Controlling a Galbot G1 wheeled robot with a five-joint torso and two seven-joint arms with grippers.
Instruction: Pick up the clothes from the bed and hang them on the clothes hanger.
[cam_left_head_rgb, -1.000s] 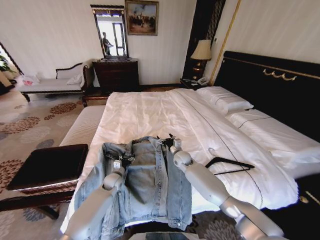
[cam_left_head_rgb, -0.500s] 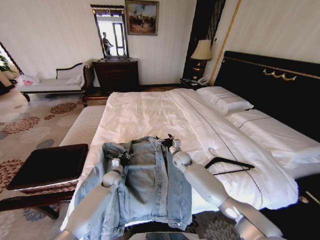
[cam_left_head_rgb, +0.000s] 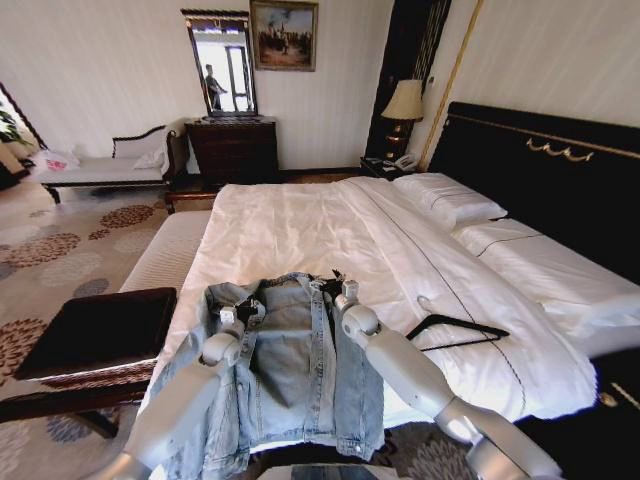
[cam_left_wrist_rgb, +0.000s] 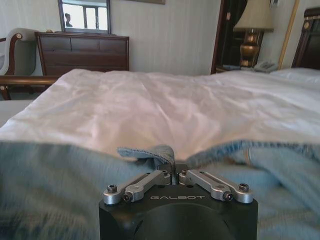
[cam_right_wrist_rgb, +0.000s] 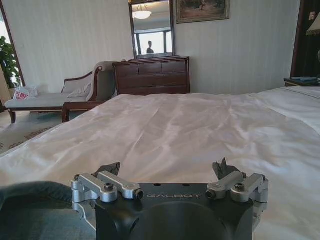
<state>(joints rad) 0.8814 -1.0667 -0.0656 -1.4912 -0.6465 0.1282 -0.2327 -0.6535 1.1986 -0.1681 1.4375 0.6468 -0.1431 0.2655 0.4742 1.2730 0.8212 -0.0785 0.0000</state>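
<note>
The clothes, a light blue denim jacket (cam_left_head_rgb: 305, 365), lie spread front-up at the foot of the bed (cam_left_head_rgb: 290, 230), hem hanging over the edge. My left gripper (cam_left_head_rgb: 248, 311) sits at the jacket's left collar and shoulder; in the left wrist view it (cam_left_wrist_rgb: 174, 172) is shut on a raised fold of denim (cam_left_wrist_rgb: 152, 152). At the right side of the collar, my right gripper (cam_left_head_rgb: 334, 286) stands open, its fingertips (cam_right_wrist_rgb: 113, 169) wide apart over the white sheet, with the jacket (cam_right_wrist_rgb: 30, 210) just beside it. The black clothes hanger (cam_left_head_rgb: 457, 328) lies flat on the sheet to the right.
A dark-topped bench (cam_left_head_rgb: 95, 330) stands left of the bed's foot. White pillows (cam_left_head_rgb: 447, 198) lean near the black headboard (cam_left_head_rgb: 545, 170). A dresser (cam_left_head_rgb: 232, 150), a lamp (cam_left_head_rgb: 404, 102) and a chaise (cam_left_head_rgb: 100, 165) line the far wall.
My left gripper has crept forward at the jacket's left collar, bunching the denim there. The right gripper has shifted a little toward the collar. The hanger has not moved.
</note>
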